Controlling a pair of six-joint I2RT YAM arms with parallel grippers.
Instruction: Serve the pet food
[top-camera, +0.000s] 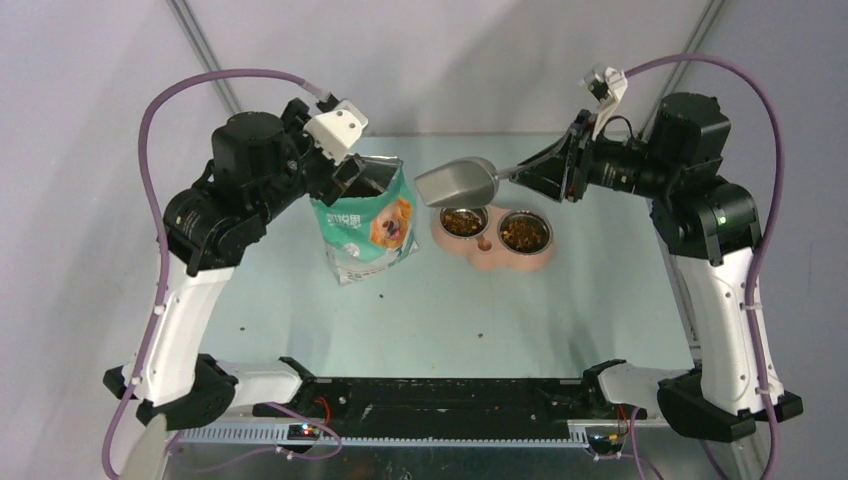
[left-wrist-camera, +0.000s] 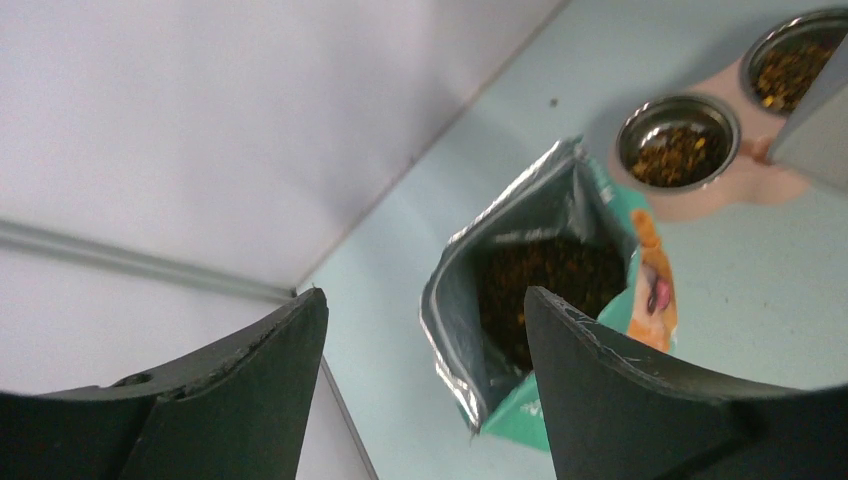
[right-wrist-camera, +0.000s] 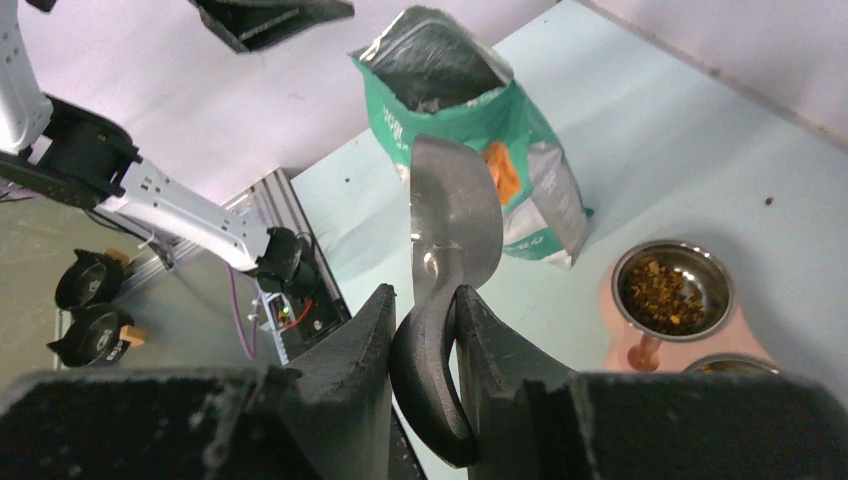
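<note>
The pet food lies as brown kibble in both steel bowls (top-camera: 463, 221) (top-camera: 524, 234) of a pink feeder (top-camera: 489, 257). More kibble (left-wrist-camera: 545, 275) shows inside the open teal bag (top-camera: 365, 228), which stands upright. My left gripper (top-camera: 347, 178) is open and empty just above and behind the bag's mouth; in the left wrist view its fingers (left-wrist-camera: 425, 300) frame the bag. My right gripper (top-camera: 548, 170) is shut on the handle of the grey metal scoop (top-camera: 458, 183). It holds the scoop above the left bowl. No kibble shows in the scoop (right-wrist-camera: 452, 210).
The bag stands left of the feeder with a narrow gap between them. A few stray pellets (top-camera: 381, 296) lie on the light-blue table (top-camera: 450, 310). The table's back edge meets the wall behind the bag. Both arm bases are at the near edge.
</note>
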